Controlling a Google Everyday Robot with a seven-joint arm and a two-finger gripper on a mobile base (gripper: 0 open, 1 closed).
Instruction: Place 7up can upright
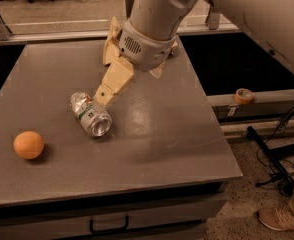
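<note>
The 7up can [90,114] lies on its side on the grey table [162,134], left of centre. It is a dented silver can with a green-and-white label, its open end facing the front right. My gripper [103,97] hangs from the big white arm and reaches down to the left. Its cream fingertip sits just above and behind the can's upper right side, very close to it. It holds nothing that I can see.
An orange ball [28,144] rests near the table's front left. The brown snack bag is mostly hidden behind the arm at the back. A tape roll [244,95] sits on a ledge to the right. A drawer handle [109,227] is below the front edge.
</note>
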